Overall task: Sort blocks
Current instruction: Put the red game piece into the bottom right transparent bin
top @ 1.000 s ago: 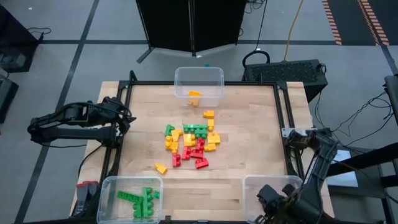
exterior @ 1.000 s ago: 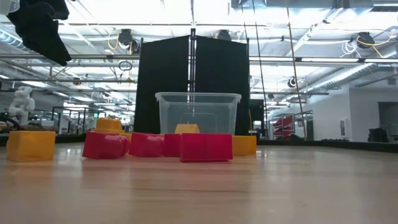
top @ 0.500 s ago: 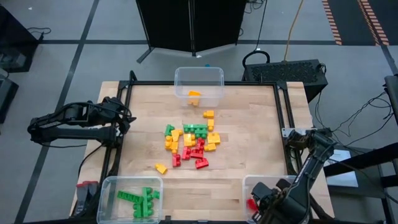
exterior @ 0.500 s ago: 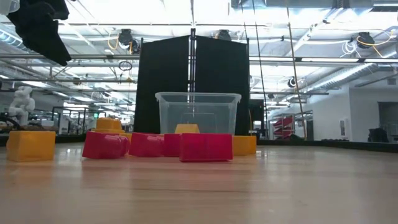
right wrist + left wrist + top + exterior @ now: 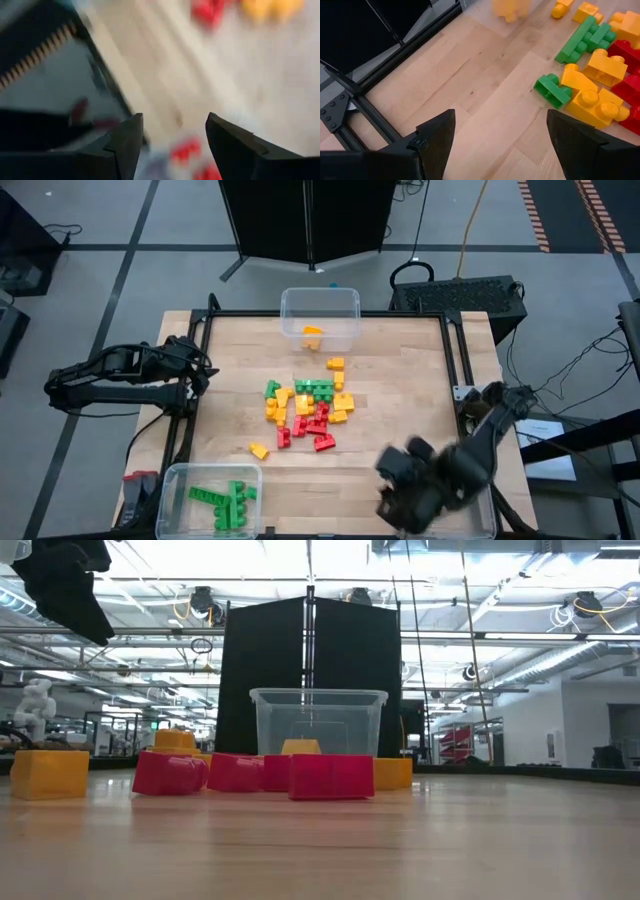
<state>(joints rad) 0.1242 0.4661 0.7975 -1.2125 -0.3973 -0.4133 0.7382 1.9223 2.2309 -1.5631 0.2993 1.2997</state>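
Green, red and yellow blocks (image 5: 310, 408) lie in a loose pile at mid-table, and one yellow block (image 5: 259, 450) lies apart on the near side. My right gripper (image 5: 402, 488) (image 5: 174, 117) is open and blurred, above the left part of the near right bin (image 5: 487, 520). Nothing is between its fingers. Red blocks (image 5: 185, 149) show blurred below it. My left gripper (image 5: 198, 366) (image 5: 501, 117) waits open at the table's left edge, tilted down toward the pile, holding nothing.
A clear bin (image 5: 320, 318) at the far edge holds a yellow block (image 5: 313, 333). A clear bin (image 5: 172, 485) at the near left corner holds green blocks (image 5: 225, 502). A black frame (image 5: 455, 370) borders the table. Bare wood lies on either side of the pile.
My right gripper has risen from the near right bin and swung toward the table's left and a little toward the far edge, turning as it went. Half a second ago a red block showed in that bin beside it.
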